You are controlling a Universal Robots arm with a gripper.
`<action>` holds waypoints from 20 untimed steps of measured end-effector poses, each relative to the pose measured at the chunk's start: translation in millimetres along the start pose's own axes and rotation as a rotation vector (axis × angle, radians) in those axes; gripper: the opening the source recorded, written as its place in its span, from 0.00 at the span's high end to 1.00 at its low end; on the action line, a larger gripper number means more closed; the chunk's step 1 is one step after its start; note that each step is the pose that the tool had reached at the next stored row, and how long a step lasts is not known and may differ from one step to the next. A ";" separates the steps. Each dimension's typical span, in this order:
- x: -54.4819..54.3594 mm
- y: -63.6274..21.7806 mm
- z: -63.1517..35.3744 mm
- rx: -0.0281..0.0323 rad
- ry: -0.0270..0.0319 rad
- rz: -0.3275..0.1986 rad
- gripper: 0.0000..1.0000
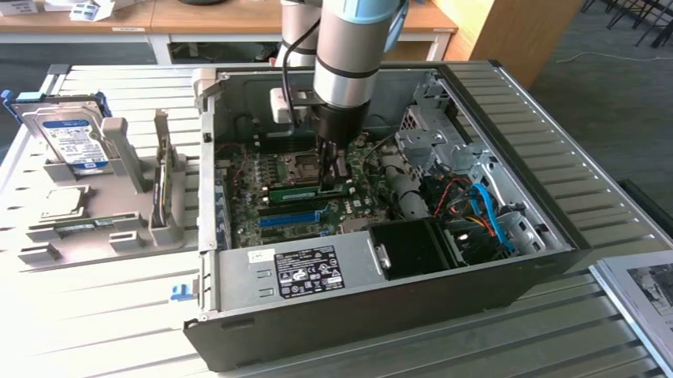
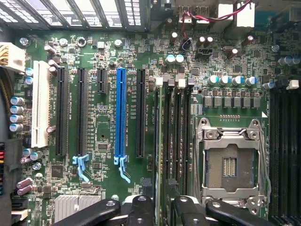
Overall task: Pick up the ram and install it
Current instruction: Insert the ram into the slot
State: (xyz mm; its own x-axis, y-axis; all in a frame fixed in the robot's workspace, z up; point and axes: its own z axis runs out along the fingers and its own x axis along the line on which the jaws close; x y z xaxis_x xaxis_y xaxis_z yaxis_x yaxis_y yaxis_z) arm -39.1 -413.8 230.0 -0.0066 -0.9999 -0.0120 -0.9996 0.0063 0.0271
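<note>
I'm hovering the gripper (image 1: 336, 179), jaws parted and gripping nothing, straight over the ram (image 1: 305, 190), which is sitting edge-up in its motherboard (image 1: 250, 169) slot, running left-to-right across the exterior view.

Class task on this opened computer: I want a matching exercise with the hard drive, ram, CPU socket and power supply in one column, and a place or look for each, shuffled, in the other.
Column A
1. hard drive
2. ram
3. CPU socket
4. power supply

Column B
a. inside the case, bearing a black label
b. green stick on the motherboard
c. upright in the grey holder outside the case
d. square, with a silver metal frame

Pairs: 1-c, 2-b, 3-d, 4-a
</note>
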 end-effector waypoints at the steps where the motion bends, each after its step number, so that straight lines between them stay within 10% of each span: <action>1: 0.0 -0.1 -1.0 -0.0001 0.0000 0.000 0.75; 20: -0.3 -3.3 -22.8 -0.0001 0.0001 0.000 0.75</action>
State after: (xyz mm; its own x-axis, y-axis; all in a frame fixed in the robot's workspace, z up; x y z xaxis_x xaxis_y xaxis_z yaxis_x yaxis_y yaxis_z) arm -35.2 -413.8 252.8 -0.0067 -0.9999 -0.0119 -0.9996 0.0064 0.0272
